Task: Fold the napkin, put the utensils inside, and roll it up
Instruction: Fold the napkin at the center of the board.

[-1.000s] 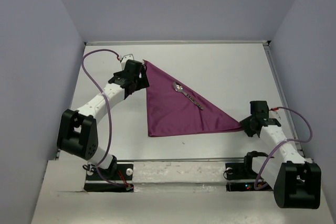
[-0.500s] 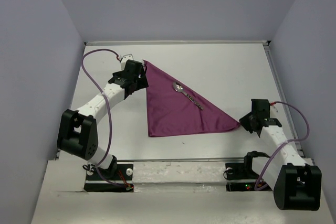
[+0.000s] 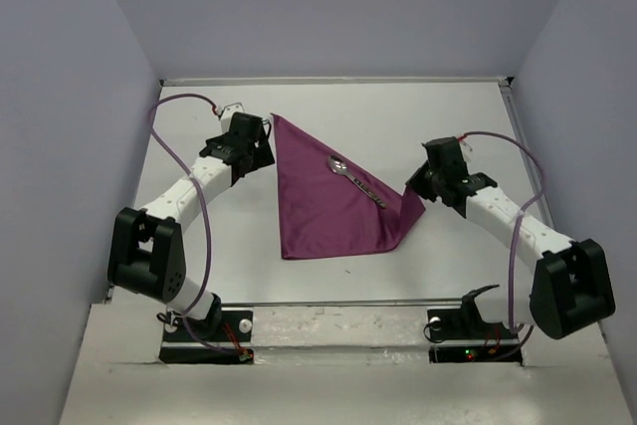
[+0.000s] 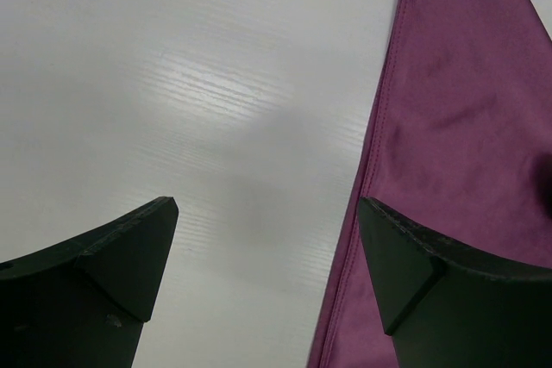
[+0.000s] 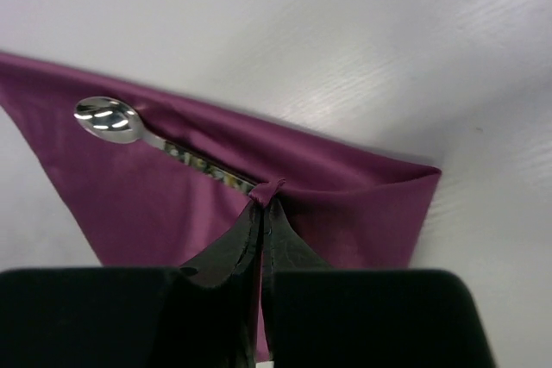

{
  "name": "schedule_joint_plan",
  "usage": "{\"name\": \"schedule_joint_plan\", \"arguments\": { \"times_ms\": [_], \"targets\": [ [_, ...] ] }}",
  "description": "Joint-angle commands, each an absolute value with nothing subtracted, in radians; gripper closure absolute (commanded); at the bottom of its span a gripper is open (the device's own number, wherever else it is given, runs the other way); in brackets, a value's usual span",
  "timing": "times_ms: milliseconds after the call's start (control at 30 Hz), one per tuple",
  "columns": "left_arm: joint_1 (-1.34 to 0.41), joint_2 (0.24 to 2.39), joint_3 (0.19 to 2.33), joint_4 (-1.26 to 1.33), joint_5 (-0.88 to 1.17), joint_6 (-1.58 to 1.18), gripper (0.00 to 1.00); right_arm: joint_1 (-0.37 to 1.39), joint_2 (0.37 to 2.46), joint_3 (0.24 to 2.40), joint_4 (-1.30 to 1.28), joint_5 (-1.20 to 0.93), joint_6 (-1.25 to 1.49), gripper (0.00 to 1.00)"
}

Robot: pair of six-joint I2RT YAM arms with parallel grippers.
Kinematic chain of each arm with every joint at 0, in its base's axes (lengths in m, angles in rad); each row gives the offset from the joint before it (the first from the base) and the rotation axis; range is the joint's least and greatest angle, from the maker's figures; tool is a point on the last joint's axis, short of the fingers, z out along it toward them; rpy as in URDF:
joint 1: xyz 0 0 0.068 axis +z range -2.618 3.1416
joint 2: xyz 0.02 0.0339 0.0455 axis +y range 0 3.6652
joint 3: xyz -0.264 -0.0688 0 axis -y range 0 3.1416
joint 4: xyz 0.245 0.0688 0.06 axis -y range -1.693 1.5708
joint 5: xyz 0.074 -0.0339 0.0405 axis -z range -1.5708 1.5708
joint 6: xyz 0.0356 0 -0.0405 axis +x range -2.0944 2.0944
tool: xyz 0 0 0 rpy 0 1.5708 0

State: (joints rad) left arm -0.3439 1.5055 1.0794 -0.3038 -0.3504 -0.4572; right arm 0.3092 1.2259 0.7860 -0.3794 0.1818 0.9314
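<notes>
The plum-purple napkin lies folded into a triangle on the white table. A grey metal spoon rests on its upper right edge, bowl toward the back. My right gripper is shut on the napkin's right corner, which is lifted and drawn in over the cloth close to the spoon handle. My left gripper stands open low over the table at the napkin's left edge, with nothing between its fingers; its right finger is over the cloth.
Lavender walls close in the table on the left, back and right. Purple cables loop from both arms. A metal rail with the arm bases runs along the near edge.
My right gripper shut on the napkin's right corner and carried it up and to the left, folding that tip in toward the spoon. The left arm barely shifted.
</notes>
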Motion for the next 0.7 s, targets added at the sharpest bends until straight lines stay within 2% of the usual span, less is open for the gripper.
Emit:
{"name": "schedule_joint_plan", "arguments": {
  "times_ms": [0,367,667],
  "targets": [
    [-0.334,1.460,1.100,-0.314,-0.357,-0.465,0.01,0.379,1.322,0.903,-0.238,0.219,0.956,0.99],
    [-0.330,1.443,1.094,-0.327,-0.351,-0.468,0.01,0.495,1.702,1.199,-0.129,0.222,0.963,0.99],
    [-0.330,1.430,1.097,-0.341,-0.351,-0.459,0.01,0.523,1.867,1.365,-0.118,0.215,0.916,0.99]
  ]
}}
